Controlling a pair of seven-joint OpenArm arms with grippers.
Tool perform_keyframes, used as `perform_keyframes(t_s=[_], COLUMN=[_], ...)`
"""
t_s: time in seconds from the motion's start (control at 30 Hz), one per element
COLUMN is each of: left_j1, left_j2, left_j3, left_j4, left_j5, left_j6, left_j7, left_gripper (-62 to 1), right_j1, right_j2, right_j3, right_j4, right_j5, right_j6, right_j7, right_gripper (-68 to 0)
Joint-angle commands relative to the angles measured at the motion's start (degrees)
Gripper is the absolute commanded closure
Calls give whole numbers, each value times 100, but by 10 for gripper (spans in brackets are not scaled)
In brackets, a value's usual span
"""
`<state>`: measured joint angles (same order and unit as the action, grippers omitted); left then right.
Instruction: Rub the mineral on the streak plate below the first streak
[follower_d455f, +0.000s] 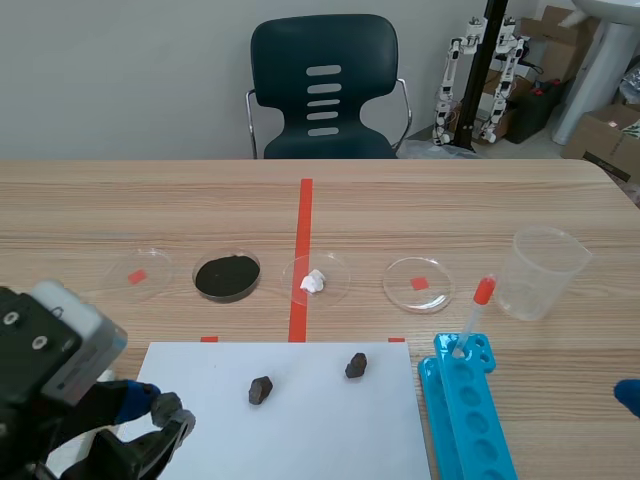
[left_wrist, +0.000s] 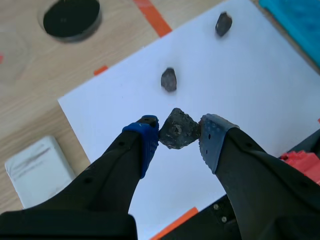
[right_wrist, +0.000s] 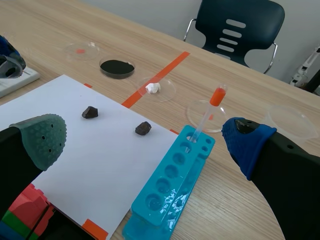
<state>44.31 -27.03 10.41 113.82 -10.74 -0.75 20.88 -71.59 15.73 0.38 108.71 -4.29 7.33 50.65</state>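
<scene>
The dark grey, rough mineral lump (left_wrist: 178, 130) is pinched between the left jaws, above the white paper sheet (left_wrist: 250, 90) near its left edge. The white rectangular streak plate (left_wrist: 37, 170) lies on the surface just off that edge, toward the near left corner and closest to this arm. The right jaws gape empty.

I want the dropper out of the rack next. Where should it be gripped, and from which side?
Probably on the clear stem of the dropper, between the orange bulb and the rack. It stands nearly upright, so come level from the right and lift along it.
</scene>
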Motion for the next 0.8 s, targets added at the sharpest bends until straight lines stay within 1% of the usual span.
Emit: perform_keyframes(t_s=[0.0,0.07,0.13,0.17,0.2,0.33,0.5,0.6,0.77], left_j1=[-155,-345,-525,-619,-719,-1102,-1473,-1681,-1950], left_j2=[136,232,267,275,289,334,334,334,334], left_j3=[9,-2,-44,-74,-98,-225,-428,-514,-688], left_j4=[98,98,92,68,20,-297,-811,-1062,-1270], left_j5=[-138,-216,-214,-216,-219,-238,-693,-776,-872], left_j6=[264,730,1145,1296,1375,1482,1521,1521,1521], left_j7=[396,1097,1727,2011,2277,3117,3672,3917,4033], left_gripper=[-100,-100,-100,-100,-100,-100,-100,-100,-100], right_j1=[20,20,20,20,20,20,20,20,20], right_j2=[-2,-2,-2,-2,-2,-2,-2,-2,-2], right_j3=[31,31,31,31,31,31,31,31,31], right_j4=[118,118,118,118,118,118,118,118,118], right_j5=[42,39,42,42,42,42,42,42,39], right_j6=[0,0,0,0,0,0,0,0,0], right_j7=[87,85,85,85,87,85,87,85,87], right_gripper=[-679,-679,-679,-679,-679,-679,-679,-679,-679])
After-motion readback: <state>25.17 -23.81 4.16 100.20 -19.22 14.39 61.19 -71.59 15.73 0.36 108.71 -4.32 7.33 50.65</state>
